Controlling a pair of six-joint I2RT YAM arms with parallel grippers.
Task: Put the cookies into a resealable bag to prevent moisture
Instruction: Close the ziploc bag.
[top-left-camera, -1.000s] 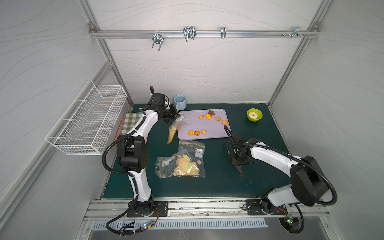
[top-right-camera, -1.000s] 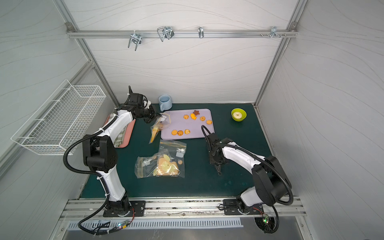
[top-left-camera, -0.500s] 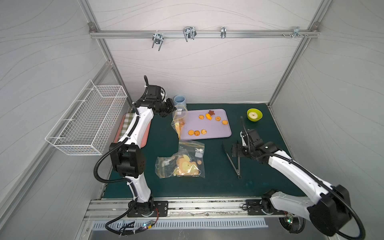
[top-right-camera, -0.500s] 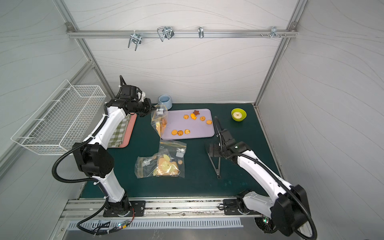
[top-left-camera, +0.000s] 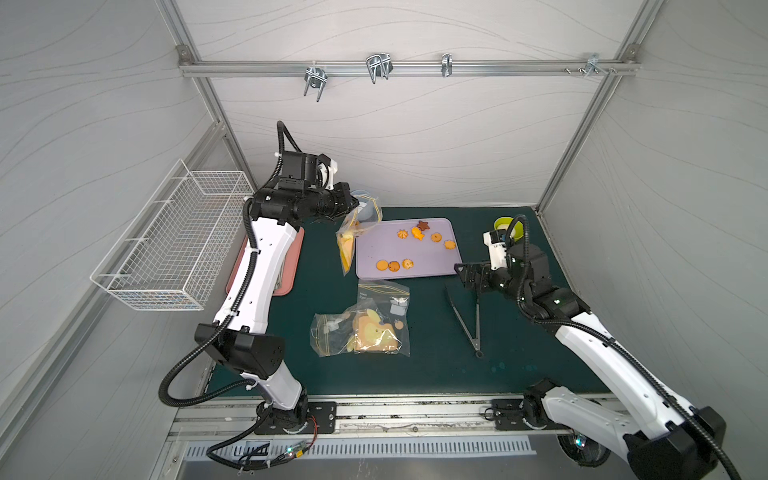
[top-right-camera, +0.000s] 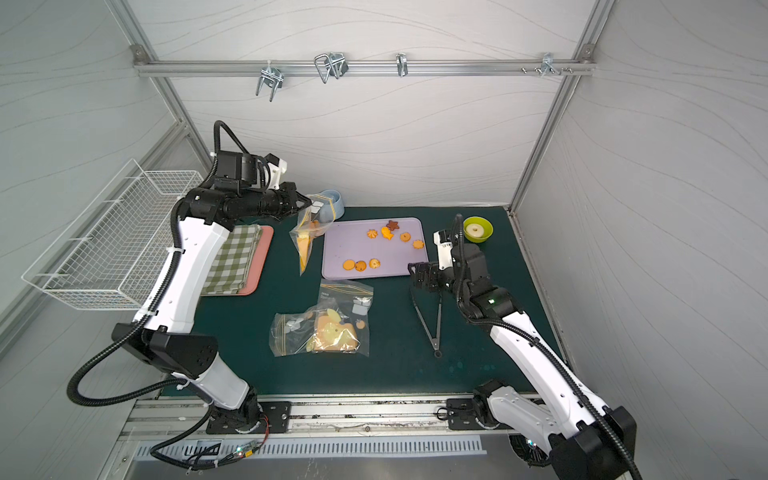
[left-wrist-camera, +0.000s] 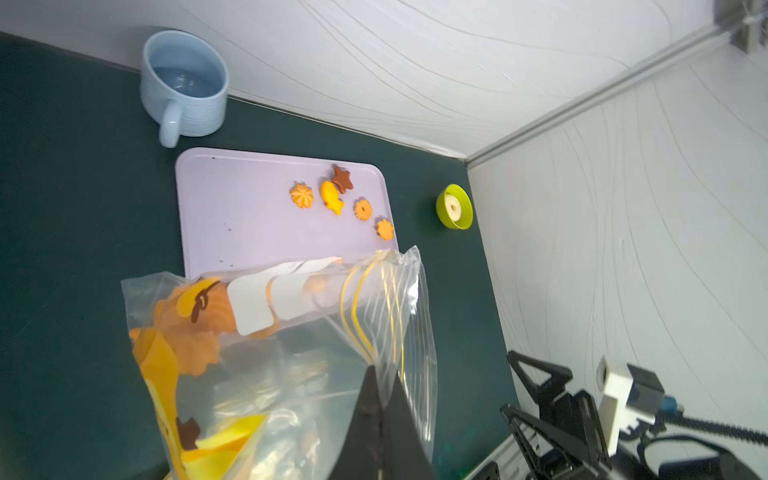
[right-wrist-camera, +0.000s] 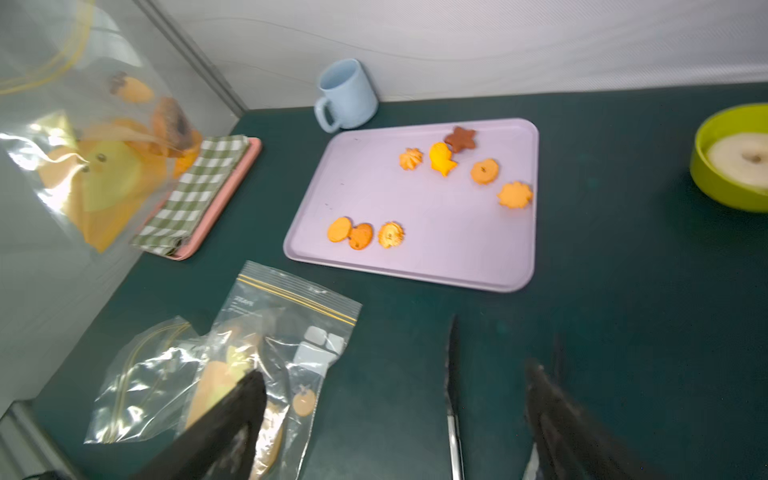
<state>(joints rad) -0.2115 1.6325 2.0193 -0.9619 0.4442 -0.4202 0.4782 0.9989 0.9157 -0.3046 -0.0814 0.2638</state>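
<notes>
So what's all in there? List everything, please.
lilac tray: one, lilac, back middle of the mat
cookies: eight, seven orange and one dark brown, on the lilac tray
hanging bag: one, clear with yellow zip lines, held up beside the tray
flat bags: two, clear, overlapping on the mat in front of the tray
tongs: one, dark, lying on the mat
mug: one, pale blue, back edge of the mat
bowl: one, green, back corner, pale round piece inside
pink tray: one, pink, under a green checked cloth
wire basket: one, white, on the side wall
left gripper: one, black, shut on the hanging bag
right gripper: one, black, open near the tongs
</notes>
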